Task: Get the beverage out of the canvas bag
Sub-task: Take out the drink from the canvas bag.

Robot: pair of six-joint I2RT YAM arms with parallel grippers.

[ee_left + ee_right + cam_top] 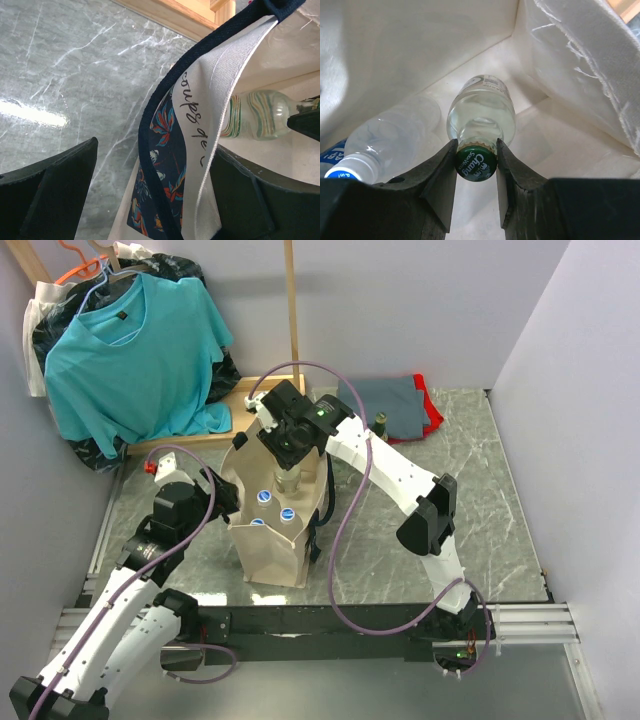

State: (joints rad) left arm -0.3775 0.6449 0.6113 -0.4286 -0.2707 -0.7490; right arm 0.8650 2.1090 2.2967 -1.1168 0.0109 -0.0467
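The beige canvas bag (272, 550) stands upright on the marble table between the two arms. My right gripper (476, 161) reaches down into it and is shut on the green crown cap of a clear glass beverage bottle (481, 107), which stands on the bag's floor. From above, the right gripper (290, 452) sits over the bag's mouth. My left gripper (155, 200) is open, with the bag's rim and dark strap (160, 165) between its fingers; the cloth lies against the right finger only. The same bottle (260, 117) shows past the rim.
Plastic water bottles with blue caps (287, 513) stand in the bag, one (390, 137) just left of the glass bottle. A teal T-shirt (130, 350) hangs at the back left by a wooden post (292, 310). Folded clothes (395, 408) lie at the back.
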